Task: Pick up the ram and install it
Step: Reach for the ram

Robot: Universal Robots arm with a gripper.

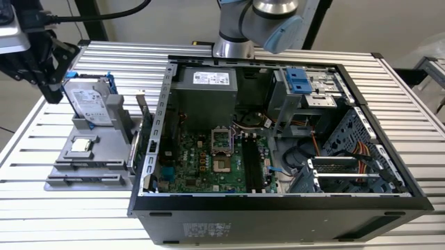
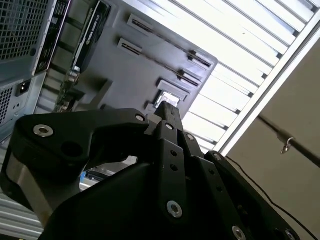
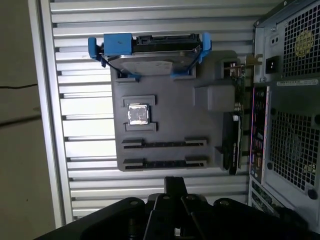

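Observation:
My gripper hangs above the table at the exterior view's far left, just beside the grey parts holder. Its black fingers are pressed together in both wrist views, gripper and gripper, with nothing seen between them. The holder lies below it, and its two long slots look dark. The ram is in these slots. In the open computer case the motherboard has black memory slots.
On the holder stand a silver hard drive in a blue frame, the ram, a small square processor chip and a graphics card at the edge next to the case. The slatted table's edge runs close by.

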